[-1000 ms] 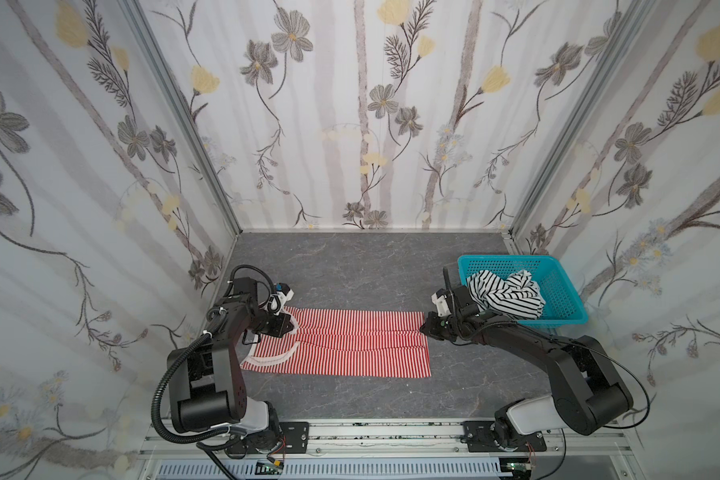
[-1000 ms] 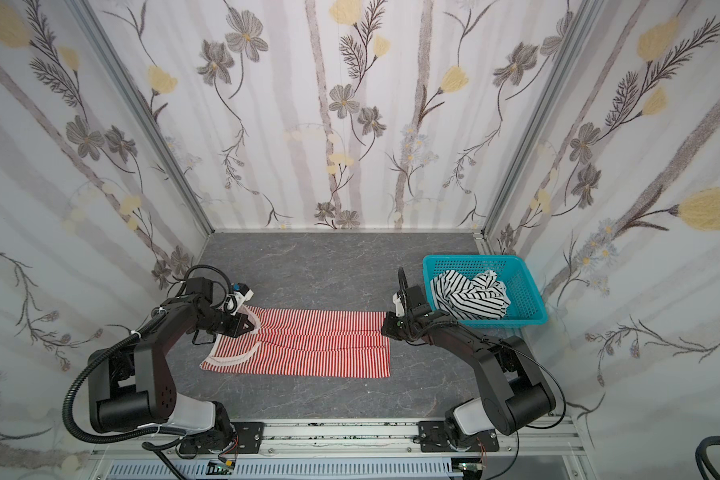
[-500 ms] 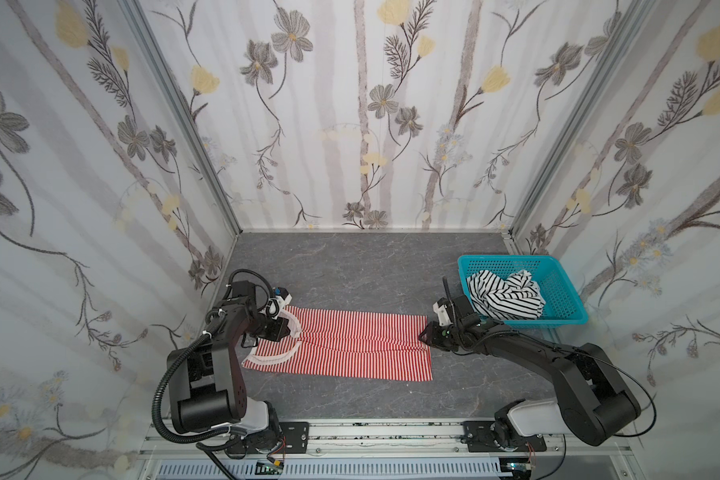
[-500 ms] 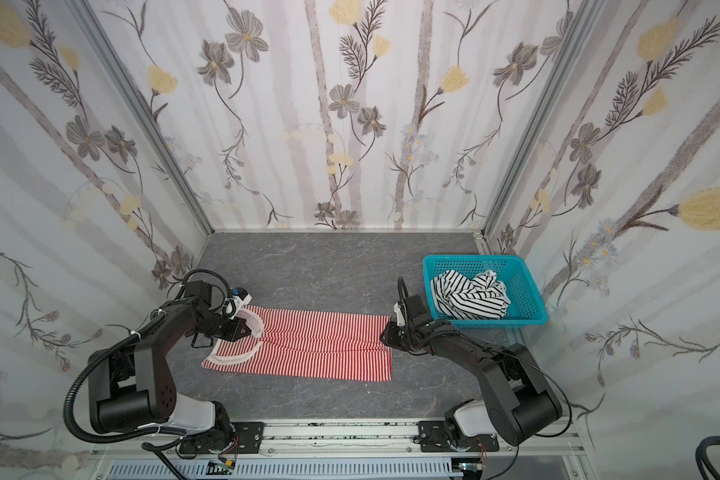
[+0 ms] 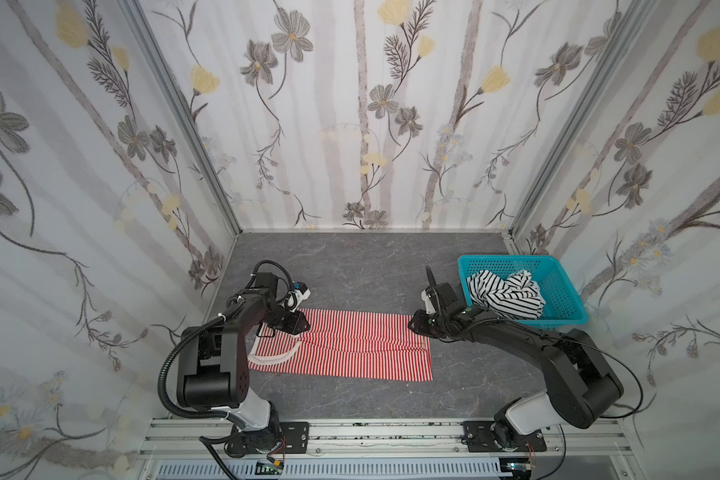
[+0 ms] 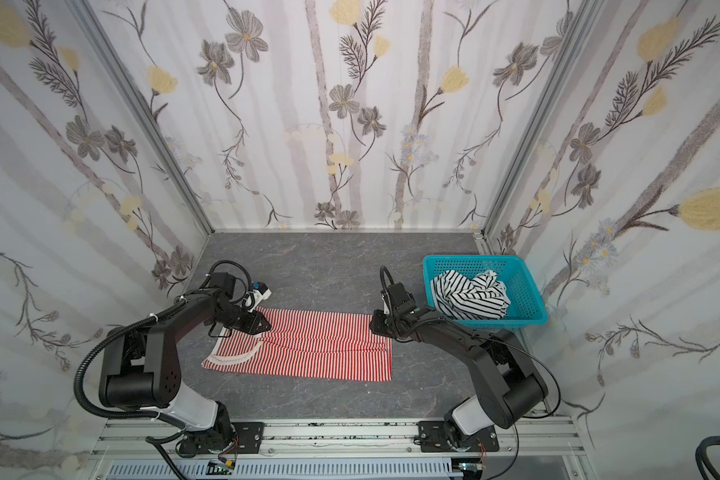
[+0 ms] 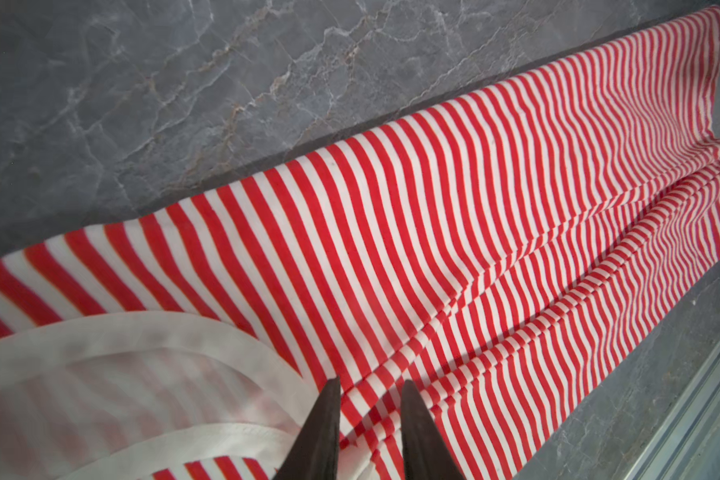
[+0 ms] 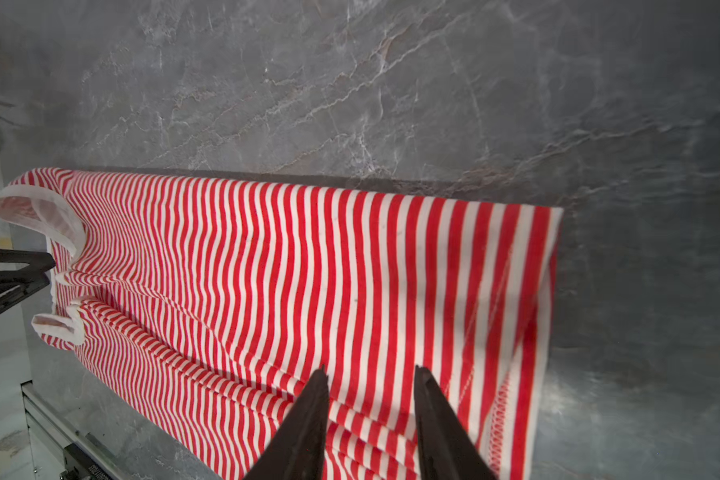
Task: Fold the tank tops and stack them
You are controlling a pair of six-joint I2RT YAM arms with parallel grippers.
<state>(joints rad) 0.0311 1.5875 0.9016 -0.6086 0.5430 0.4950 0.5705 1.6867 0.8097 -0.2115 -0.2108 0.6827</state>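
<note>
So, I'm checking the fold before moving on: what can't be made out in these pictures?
- Black-and-white striped tank top: crumpled in the turquoise basket, so its own folds hide its shape in both top views.
- Red-and-white striped tank top: far strap end hidden under the left gripper in both top views.
- Its white trim: blurred in the left wrist view.

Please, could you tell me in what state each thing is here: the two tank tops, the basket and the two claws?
Red-and-white tank top: laid out long on the table, both long sides folded in towards the middle, held by no claw.
Black-and-white tank top: crumpled, unfolded, inside the turquoise basket.
Turquoise basket: upright, holding that top.
Left claw: open, above the neckline end.
Right claw: open, above the hem end.
</note>
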